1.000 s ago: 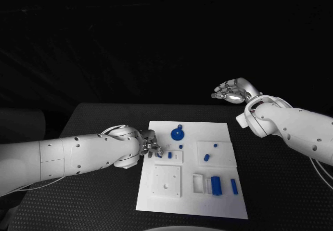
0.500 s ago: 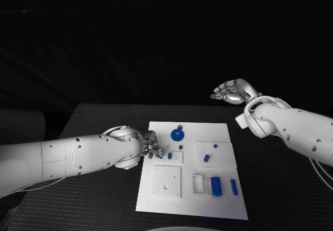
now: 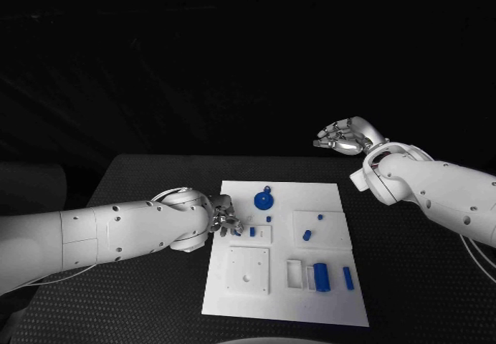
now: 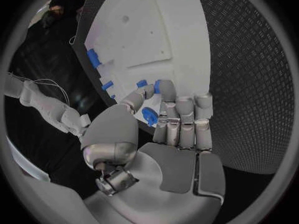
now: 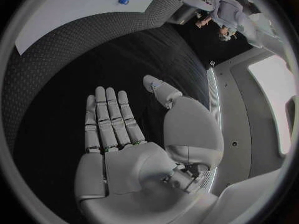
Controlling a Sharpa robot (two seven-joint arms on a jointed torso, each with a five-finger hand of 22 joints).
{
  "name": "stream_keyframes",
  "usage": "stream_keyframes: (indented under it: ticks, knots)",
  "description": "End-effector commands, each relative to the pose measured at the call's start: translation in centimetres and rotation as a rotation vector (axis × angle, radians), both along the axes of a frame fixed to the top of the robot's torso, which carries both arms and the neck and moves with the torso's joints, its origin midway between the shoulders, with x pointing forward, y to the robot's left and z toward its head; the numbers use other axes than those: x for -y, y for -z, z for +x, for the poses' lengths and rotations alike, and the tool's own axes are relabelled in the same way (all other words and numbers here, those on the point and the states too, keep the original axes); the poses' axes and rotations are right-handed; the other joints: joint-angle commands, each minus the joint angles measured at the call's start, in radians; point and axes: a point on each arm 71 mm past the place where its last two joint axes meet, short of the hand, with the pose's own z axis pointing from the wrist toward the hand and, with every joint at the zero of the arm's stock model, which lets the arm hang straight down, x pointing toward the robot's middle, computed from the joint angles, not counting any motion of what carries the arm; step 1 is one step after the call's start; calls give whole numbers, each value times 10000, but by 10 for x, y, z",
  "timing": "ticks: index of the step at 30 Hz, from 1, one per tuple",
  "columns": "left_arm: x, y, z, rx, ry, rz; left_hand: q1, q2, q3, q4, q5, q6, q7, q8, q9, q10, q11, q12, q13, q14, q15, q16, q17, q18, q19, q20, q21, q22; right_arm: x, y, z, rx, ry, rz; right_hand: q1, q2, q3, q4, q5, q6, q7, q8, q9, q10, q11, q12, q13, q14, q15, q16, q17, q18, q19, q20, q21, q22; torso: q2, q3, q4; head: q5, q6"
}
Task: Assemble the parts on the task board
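The white task board (image 3: pixel 233 297) lies in the middle of the black table. My left hand (image 3: pixel 223 218) rests at the board's left edge. In the left wrist view its thumb and a fingertip (image 4: pixel 167 95) close around a small blue part (image 4: pixel 157 86); a second small blue part (image 3: pixel 252 231) stands just beside it. My right hand (image 3: pixel 346 135) hangs raised beyond the board's far right corner, and its palm (image 5: pixel 124 169) is flat, with fingers spread and nothing in it. A round blue disc (image 3: pixel 264 199) lies at the board's far end.
Other blue parts sit on the board: two small ones (image 3: pixel 307 234) (image 3: pixel 320 216) on the right and an upright block (image 3: pixel 322 276) with a slim piece (image 3: pixel 348 278) near the front. A square white plate with holes (image 3: pixel 249 270) is at the front left. Black table (image 3: pixel 413 287) surrounds the board.
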Motion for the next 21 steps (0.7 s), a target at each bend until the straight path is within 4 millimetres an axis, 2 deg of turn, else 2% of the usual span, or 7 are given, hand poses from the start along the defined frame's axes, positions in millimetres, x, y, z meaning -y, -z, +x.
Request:
stream_keyframes:
  ticks: [1,11,18,21]
  knots:
    - [2,2,-2,-178,261,123,51,108,840,-767,20,271,-219,101,16,522,-471,-16,9,633,-730,54,17,109,73,-1238,61,197,-2,0,0,-23,-196,14,77,41,-14,29,36,-56,-4,57,-17,71,35,-62,-13,8,66,-42,-16,-79,-42,40,-42,15,-3,3,0,6,-4]
    - [4,3,-3,-364,421,211,54,101,844,-770,17,268,-220,100,16,520,-472,-17,14,634,-733,51,17,111,72,-1239,67,196,-3,0,0,-86,-229,5,89,48,-19,24,64,-56,-5,66,-25,91,36,-105,-13,7,72,-51,-35,-80,-44,41,-63,24,-1,1,3,-4,-14]
    - [7,4,0,-344,455,228,-103,59,786,-724,-206,335,-215,116,8,553,-453,10,61,649,-720,41,25,105,85,-1227,86,174,-4,0,-1,-97,-261,9,97,55,-36,20,161,-54,-5,83,-40,134,36,-180,-11,-6,86,-72,-73,-86,-55,47,-106,42,1,11,-6,4,-2]
    - [8,6,0,-351,453,224,-109,70,790,-721,-217,337,-215,114,5,554,-454,10,64,651,-720,40,25,106,88,-1227,87,172,-4,0,-1,-107,-263,8,99,57,-38,19,171,-53,-6,86,-42,140,36,-191,-11,-8,87,-74,-78,-87,-56,48,-112,44,12,1,-13,-5,0]
